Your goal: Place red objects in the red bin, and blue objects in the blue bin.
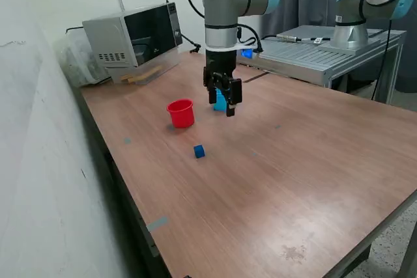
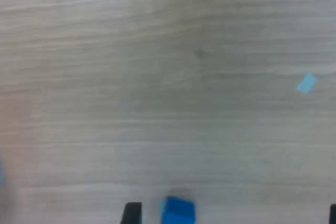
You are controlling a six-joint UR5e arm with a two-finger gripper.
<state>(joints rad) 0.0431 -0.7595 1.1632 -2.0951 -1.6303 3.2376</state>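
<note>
1. Wood-grain laminate table (image 1: 293,180), brown, smooth and matte, fills the foreground of the exterior view; a faint smudge marks it near the front edge, and a small strip of pale tape lies by the edge on that view's left.
2. Dark blue cube (image 1: 199,152), small and plain with crisp edges, sits alone on the bare table, in front of the red cup and apart from it.
3. Red cup (image 1: 181,113), round plastic with a rolled rim and sides tapering to the base, stands upright, open end up. Its inside can partly be seen.
4. Light blue cup (image 1: 219,101), same glossy plastic, is mostly hidden behind the gripper; only a cyan patch shows, on the exterior view's right of the red cup.
5. Gripper (image 1: 223,100), black, hangs downward from the grey-and-blue arm well above the table, in front of the light blue cup. Jaws: spread open, the finger tips far apart in the wrist view.
6. Wrist view: blurred wood grain, a blue cube-like block (image 2: 178,210) at the frame edge beside a dark finger tip, and a small light blue tape scrap (image 2: 306,83) further off.
7. Far end of the table: a silver boxy microwave (image 1: 133,37) with a dark glass door.
</note>
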